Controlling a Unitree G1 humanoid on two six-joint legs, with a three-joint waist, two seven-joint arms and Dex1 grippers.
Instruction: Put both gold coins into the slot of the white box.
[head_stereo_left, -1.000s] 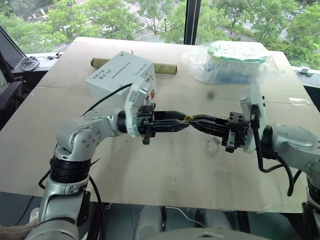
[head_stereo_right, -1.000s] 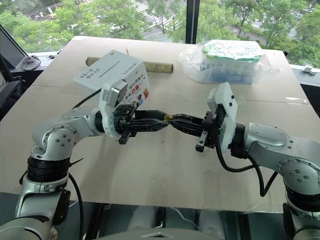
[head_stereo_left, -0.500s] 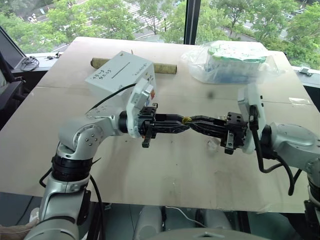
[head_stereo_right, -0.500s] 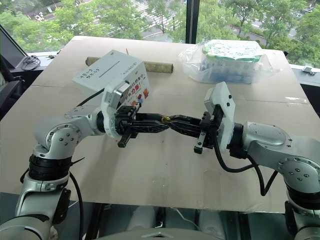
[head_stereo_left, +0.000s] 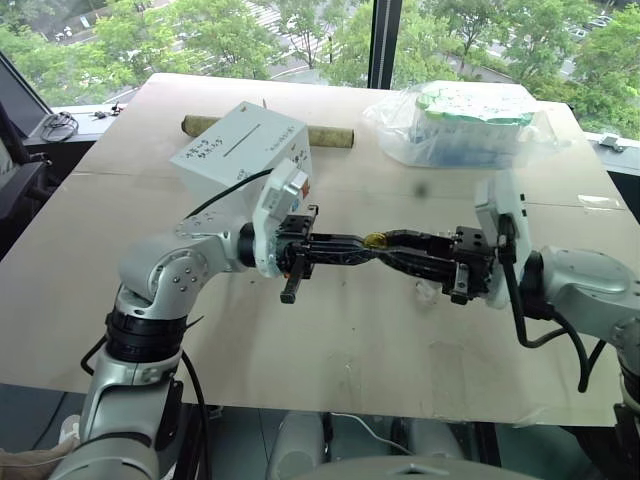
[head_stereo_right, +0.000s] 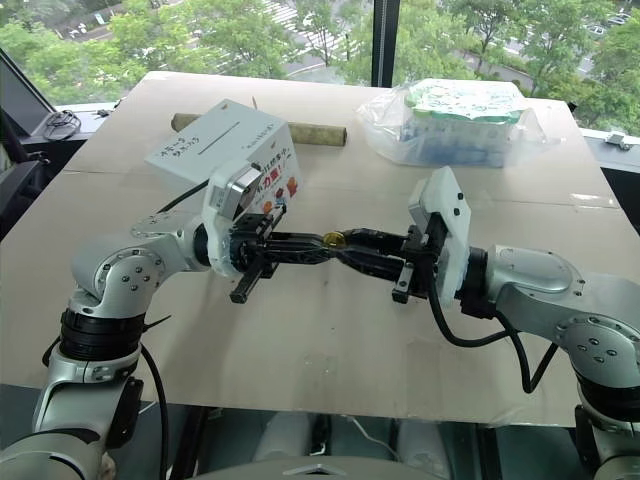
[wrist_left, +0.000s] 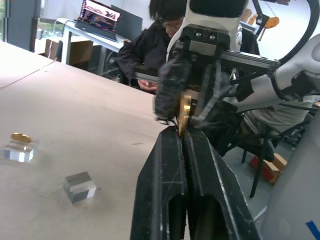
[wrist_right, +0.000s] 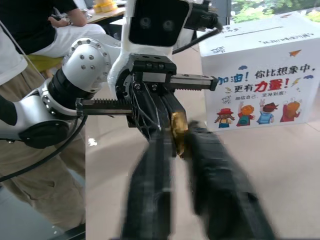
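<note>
Above the middle of the table, my two grippers meet tip to tip. The left gripper (head_stereo_left: 368, 244) is shut on a gold coin (head_stereo_left: 376, 239), which stands on edge in its fingertips (wrist_left: 186, 112). My right gripper (head_stereo_left: 388, 250) faces it with its fingers parted on either side of that coin (wrist_right: 177, 131). A second gold coin (wrist_left: 20, 137) rests on a clear casing on the table, and another clear casing (wrist_left: 79, 186) lies beside it. The white box (head_stereo_left: 240, 150) stands at the back left, behind the left arm, with its slot (head_stereo_left: 240, 143) facing up.
A clear bag of white-green packs (head_stereo_left: 455, 120) sits at the back right. A cardboard tube (head_stereo_left: 330, 135) lies behind the box. A person (wrist_left: 150, 50) sits beyond the table's side. Bare tabletop (head_stereo_left: 340, 340) lies below the grippers.
The right gripper's fingers have parted from the coin, and the left gripper's have closed on it. Both arms have stayed in place.
</note>
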